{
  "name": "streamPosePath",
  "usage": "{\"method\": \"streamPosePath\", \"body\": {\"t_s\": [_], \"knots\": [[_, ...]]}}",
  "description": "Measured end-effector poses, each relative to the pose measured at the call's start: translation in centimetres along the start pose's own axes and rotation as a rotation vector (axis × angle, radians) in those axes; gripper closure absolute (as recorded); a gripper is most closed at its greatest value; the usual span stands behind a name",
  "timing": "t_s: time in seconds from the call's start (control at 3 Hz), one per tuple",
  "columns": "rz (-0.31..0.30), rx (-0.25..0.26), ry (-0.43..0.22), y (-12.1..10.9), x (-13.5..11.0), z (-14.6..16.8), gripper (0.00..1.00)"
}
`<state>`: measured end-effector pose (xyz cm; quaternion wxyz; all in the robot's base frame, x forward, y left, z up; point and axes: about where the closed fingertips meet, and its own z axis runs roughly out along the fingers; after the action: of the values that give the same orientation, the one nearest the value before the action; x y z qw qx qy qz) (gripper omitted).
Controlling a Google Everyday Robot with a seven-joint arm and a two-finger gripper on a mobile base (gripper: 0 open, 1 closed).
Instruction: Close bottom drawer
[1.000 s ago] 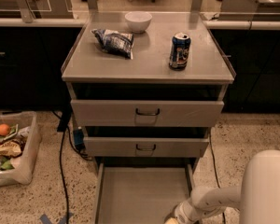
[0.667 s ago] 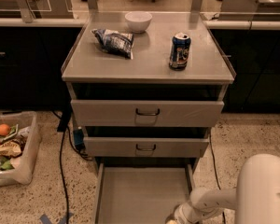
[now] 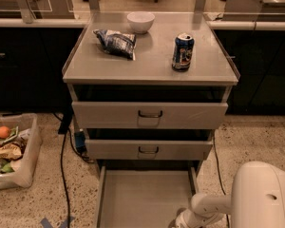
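The bottom drawer (image 3: pixel 145 196) is pulled far out of the grey cabinet; its long flat grey tray runs down to the lower edge of the view and its front and handle are out of view. Above it are the mid-sized drawer (image 3: pixel 148 149) and the tall top drawer (image 3: pixel 149 115), each with a dark loop handle. My gripper (image 3: pixel 180 221) is at the bottom edge, at the drawer's near right corner, at the end of the white arm (image 3: pixel 256 198).
On the cabinet top (image 3: pixel 99 65) lie a chip bag (image 3: pixel 115 42), a white bowl (image 3: pixel 140 21) and a blue can (image 3: pixel 183 52). A clear bin (image 3: pixel 12 151) with food items stands on the floor at left. A black cable (image 3: pixel 62 165) runs beside the drawer.
The arm's white body has shifted a little to the left and sits lower in the view; the drawers have not visibly moved.
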<state>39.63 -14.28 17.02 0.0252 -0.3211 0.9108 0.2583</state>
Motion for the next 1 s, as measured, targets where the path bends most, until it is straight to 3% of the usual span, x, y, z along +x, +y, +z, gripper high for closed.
{"method": "streamPosePath", "body": {"t_s": [0.33,0.67,1.0], "knots": [[0.036,0.01,0.011,-1.0,1.1,2.2,0.0],[0.034,0.015,0.015,-1.1,1.0,2.2,0.0],[-0.033,0.136,0.076,-2.7,-0.4,-0.6,0.0]]}}
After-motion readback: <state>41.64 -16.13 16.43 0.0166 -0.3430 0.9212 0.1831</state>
